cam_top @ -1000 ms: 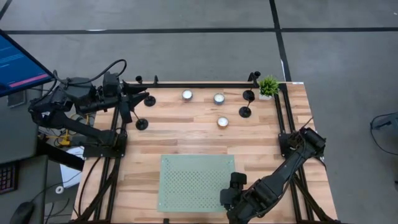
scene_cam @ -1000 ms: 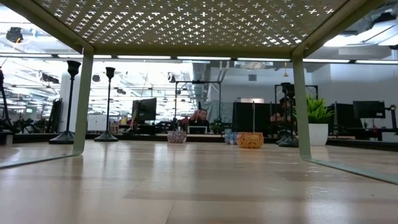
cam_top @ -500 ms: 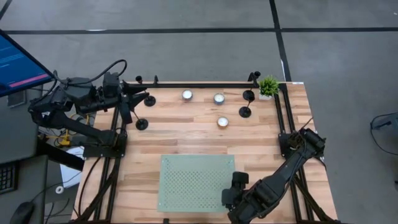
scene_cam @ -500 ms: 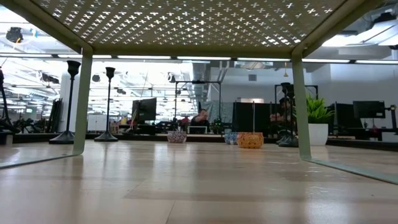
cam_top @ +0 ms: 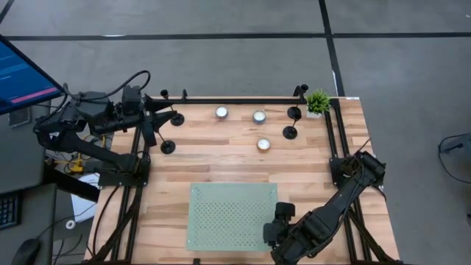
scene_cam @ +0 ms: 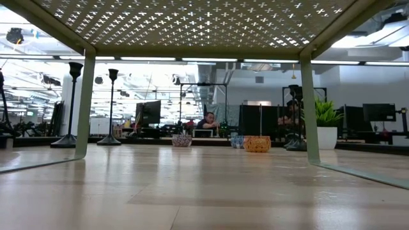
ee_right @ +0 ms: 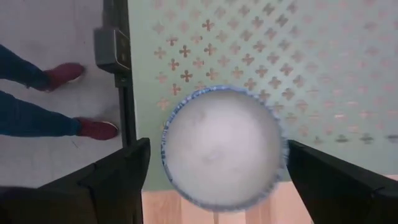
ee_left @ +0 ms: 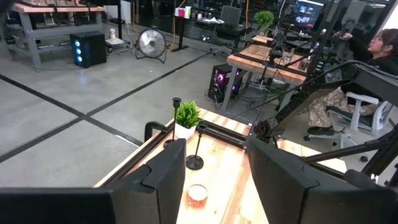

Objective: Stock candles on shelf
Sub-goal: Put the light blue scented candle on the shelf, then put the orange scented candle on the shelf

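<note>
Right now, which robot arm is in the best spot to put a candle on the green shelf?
The right one, probably. The right gripper hangs over the shelf, open, with a candle between its fingers. The left gripper waits by the table's far left edge.

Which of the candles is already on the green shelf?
Only the candle between the right end effector's open fingers, at the shelf's corner; the other three stand on bare wood.

floor: I see grey concrete crossed by dark lines around the wooden table | left of table: lit monitor | beyond table: desks, a floor fan, a black chair, a seated person | ceiling: long strip lights
</note>
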You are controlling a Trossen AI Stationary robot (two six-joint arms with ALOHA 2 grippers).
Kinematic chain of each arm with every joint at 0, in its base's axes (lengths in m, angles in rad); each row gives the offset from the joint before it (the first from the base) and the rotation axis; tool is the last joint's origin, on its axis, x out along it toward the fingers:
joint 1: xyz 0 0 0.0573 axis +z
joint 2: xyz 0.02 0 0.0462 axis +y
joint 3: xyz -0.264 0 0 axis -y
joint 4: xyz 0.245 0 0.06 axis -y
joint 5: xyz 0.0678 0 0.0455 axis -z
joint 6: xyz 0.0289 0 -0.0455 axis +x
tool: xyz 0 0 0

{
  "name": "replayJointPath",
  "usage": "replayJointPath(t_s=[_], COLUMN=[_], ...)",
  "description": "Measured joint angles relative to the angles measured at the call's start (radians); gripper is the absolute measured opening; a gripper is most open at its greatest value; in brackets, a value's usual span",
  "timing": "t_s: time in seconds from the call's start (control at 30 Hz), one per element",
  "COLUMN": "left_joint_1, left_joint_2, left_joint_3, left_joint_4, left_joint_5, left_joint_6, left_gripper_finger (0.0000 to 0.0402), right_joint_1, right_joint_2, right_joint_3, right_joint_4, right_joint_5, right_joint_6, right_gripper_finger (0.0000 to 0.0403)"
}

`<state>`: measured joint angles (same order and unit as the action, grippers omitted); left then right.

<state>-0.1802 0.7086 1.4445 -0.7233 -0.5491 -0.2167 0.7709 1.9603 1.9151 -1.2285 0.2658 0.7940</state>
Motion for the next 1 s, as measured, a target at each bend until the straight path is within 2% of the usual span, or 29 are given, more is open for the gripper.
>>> replayJointPath(t_s=[0.27,0.43,0.6,0.77,1.0], left_joint_1=[0.0,0.0,0.0,0.0,0.0], left_joint_2=[0.0,0.0,0.0,0.004,0.015], left_joint_3=[0.0,0.0,0.0,0.0,-0.001], left_joint_4=[0.005,0.006,0.006,0.006,0.008], left_joint_5=[0.0,0.0,0.0,-0.002,-0.003], left_joint_6=[0.0,0.0,0.0,0.0,-0.008], left_gripper_finger=[0.0198,0.0209,0.0214,0.0214,0.0216], right_joint_1=[-0.039,-0.109,-0.264,-0.48,-0.73], right_joint_2=[-0.019,-0.044,-0.109,-0.124,-0.024], right_joint_3=[0.135,0.243,0.272,0.274,0.268], right_joint_4=[-0.084,-0.218,-0.36,-0.346,-0.343], right_joint_5=[0.024,0.168,0.275,0.264,0.129], right_joint_6=[-0.066,-0.081,0.023,-0.012,-0.085], right_gripper_finger=[0.0358,0.0357,0.0357,0.0357,0.0357])
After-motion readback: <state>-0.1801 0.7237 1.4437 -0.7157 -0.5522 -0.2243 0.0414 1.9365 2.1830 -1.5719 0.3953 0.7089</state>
